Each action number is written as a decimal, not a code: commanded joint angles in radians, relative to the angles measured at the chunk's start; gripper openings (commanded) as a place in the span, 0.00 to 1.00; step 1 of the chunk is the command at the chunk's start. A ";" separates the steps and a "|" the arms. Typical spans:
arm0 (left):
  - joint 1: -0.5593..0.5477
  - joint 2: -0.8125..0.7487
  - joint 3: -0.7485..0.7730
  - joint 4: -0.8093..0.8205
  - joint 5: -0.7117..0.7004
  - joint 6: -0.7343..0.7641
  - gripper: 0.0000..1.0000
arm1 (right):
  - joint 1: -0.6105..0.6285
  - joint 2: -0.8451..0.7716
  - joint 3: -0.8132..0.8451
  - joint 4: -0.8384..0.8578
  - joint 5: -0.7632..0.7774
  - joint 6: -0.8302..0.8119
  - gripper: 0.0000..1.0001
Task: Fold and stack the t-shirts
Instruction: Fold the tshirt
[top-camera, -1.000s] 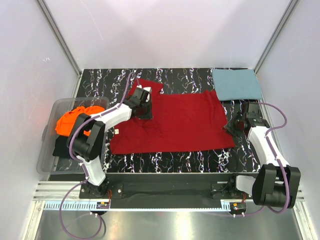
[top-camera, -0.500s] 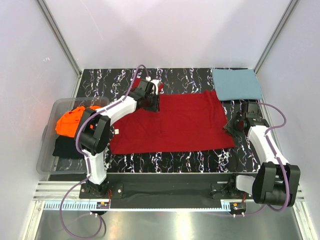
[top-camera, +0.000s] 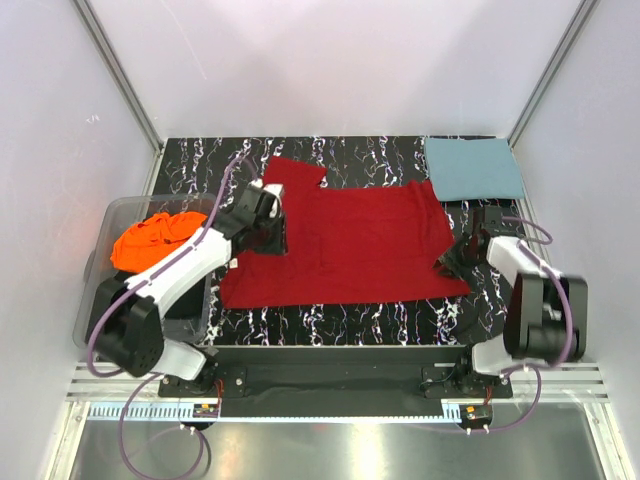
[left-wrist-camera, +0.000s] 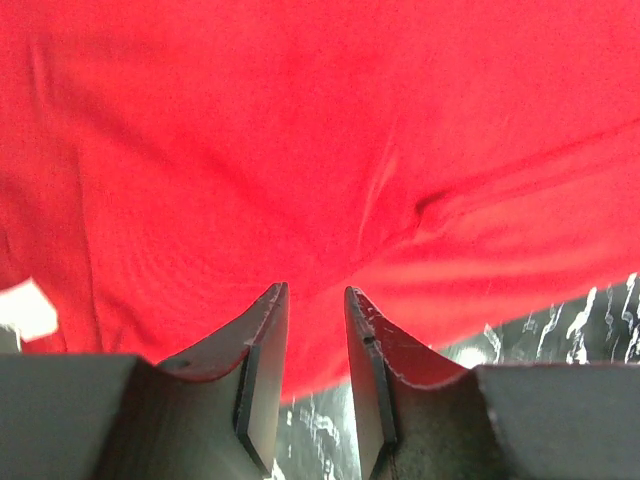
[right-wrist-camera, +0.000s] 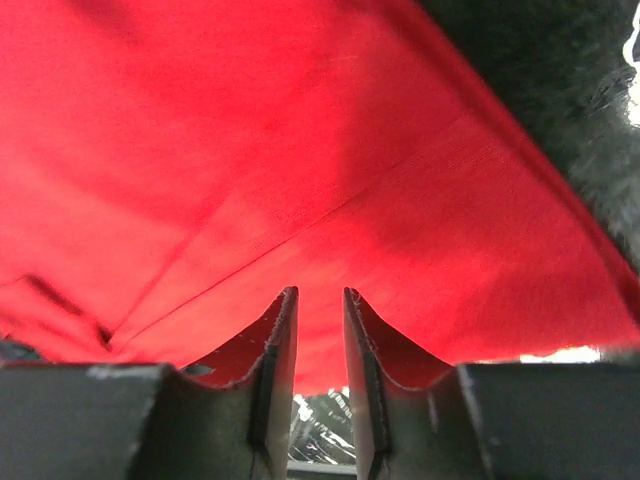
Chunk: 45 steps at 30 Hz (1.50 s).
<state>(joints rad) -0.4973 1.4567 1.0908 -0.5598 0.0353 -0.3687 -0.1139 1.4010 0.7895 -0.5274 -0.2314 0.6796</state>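
A deep red t-shirt (top-camera: 350, 240) lies spread flat in the middle of the black marbled table; it fills the left wrist view (left-wrist-camera: 300, 130) and the right wrist view (right-wrist-camera: 280, 150). My left gripper (top-camera: 271, 231) (left-wrist-camera: 314, 292) hovers low over the shirt's left part, open, with nothing between its fingers. At the shirt's right hem, my right gripper (top-camera: 449, 261) (right-wrist-camera: 319, 293) is also open and empty. The teal-blue t-shirt (top-camera: 473, 168) lies folded at the back right. A bright orange t-shirt (top-camera: 148, 240) sits crumpled in the bin.
A clear plastic bin (top-camera: 92, 318) stands off the table's left side, with dark cloth (top-camera: 125, 293) under the orange shirt. White walls with metal posts close in the back and sides. Bare marbled table (top-camera: 340, 318) shows in front of the red shirt.
My left gripper carried the red sleeve toward the back, opened and let it go, then drew back to the near left. The sleeve now lies spread out. My right arm turned slightly.
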 joint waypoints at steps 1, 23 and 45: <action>-0.012 -0.090 -0.118 -0.063 -0.032 -0.096 0.35 | -0.012 0.126 -0.012 0.026 -0.037 0.050 0.31; -0.113 -0.088 -0.318 -0.161 -0.445 -0.277 0.34 | -0.157 -0.008 -0.082 -0.102 0.213 0.074 0.33; -0.205 -0.041 -0.144 -0.278 -0.416 -0.277 0.23 | -0.224 -0.214 -0.009 -0.215 0.123 0.041 0.00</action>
<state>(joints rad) -0.7010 1.4734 0.8917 -0.8402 -0.4435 -0.6449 -0.3340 1.2339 0.7311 -0.7246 -0.0746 0.6945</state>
